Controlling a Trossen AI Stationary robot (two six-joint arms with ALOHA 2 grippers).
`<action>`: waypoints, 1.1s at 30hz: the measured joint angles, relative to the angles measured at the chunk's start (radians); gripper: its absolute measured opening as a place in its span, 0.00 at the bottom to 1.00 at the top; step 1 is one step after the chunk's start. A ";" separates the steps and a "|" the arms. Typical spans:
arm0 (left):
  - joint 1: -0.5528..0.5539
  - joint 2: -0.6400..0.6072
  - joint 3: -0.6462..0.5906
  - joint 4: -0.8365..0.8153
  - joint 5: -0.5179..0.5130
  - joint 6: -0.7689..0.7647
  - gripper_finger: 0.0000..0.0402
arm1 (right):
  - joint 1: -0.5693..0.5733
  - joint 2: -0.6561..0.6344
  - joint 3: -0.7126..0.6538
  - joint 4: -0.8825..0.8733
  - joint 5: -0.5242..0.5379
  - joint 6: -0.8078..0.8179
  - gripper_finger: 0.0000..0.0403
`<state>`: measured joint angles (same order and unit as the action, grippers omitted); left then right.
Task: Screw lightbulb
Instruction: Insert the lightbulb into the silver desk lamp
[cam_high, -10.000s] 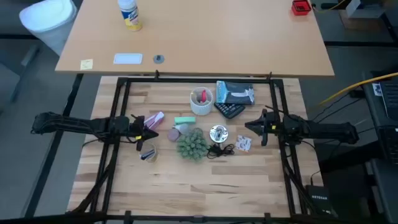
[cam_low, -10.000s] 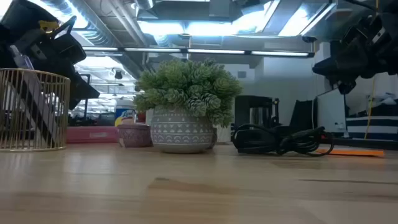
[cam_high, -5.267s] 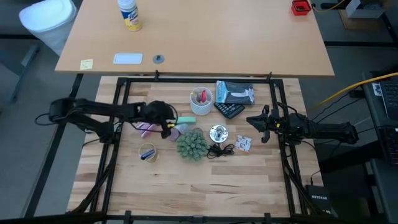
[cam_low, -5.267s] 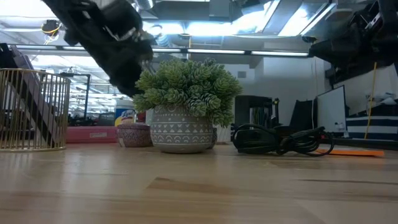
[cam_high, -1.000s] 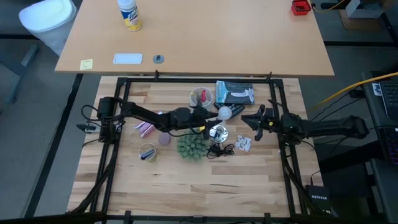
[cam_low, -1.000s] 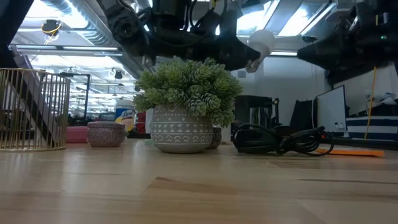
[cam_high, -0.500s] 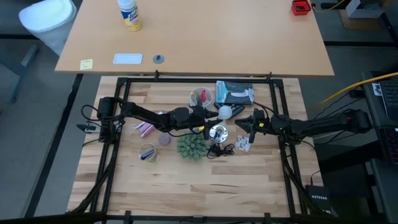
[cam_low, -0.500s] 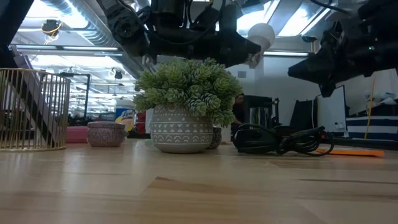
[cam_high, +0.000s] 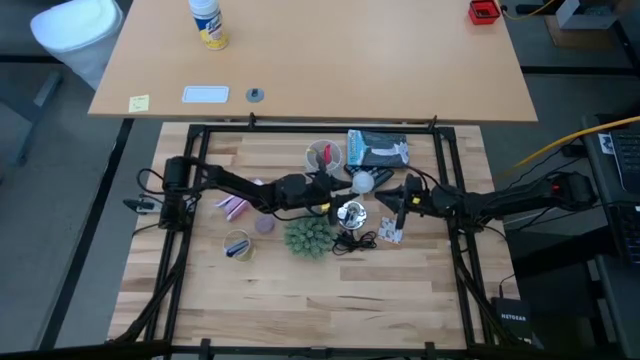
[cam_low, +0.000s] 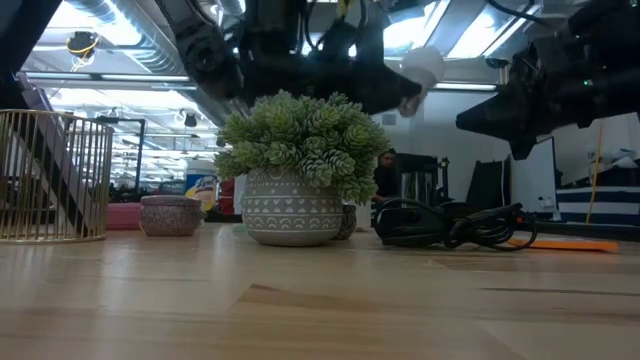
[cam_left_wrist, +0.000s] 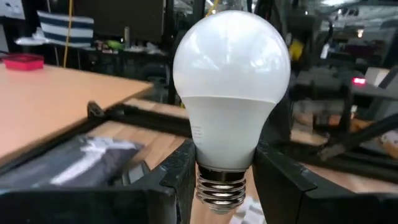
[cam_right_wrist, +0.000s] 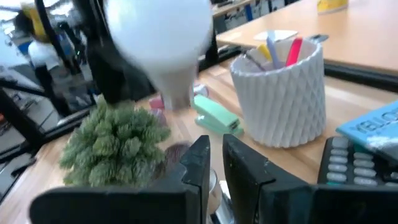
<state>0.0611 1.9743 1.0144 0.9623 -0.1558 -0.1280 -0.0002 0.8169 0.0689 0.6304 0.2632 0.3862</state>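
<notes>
Left gripper (cam_high: 343, 183) clamps the lightbulb (cam_high: 361, 181) by its neck, up in the air above the socket dish (cam_high: 350, 213). Right gripper (cam_high: 391, 205) hovers close by, jaws nearly closed, empty. No readable lettering on the bulb.

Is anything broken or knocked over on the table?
Nothing looks broken or spilled. The one unusual sight is the small white rounded lightbulb, held up in the air by the left gripper, whose fingers clamp its neck just above the grey screw base. The green spiky plant stands upright in its pot.
</notes>
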 joint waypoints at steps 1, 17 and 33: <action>-0.003 0.016 0.003 0.004 -0.001 0.000 0.31 | 0.000 0.000 0.000 0.007 0.009 -0.002 0.12; -0.016 0.071 0.029 -0.087 0.079 -0.003 0.31 | 0.000 0.000 0.003 0.074 0.041 -0.010 0.12; -0.015 0.071 0.029 -0.114 0.079 -0.003 0.31 | 0.000 0.006 0.003 0.076 0.024 -0.049 0.12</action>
<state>0.0463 2.0457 1.0435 0.8486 -0.0765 -0.1310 -0.0002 0.8225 0.0723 0.7066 0.2874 0.3370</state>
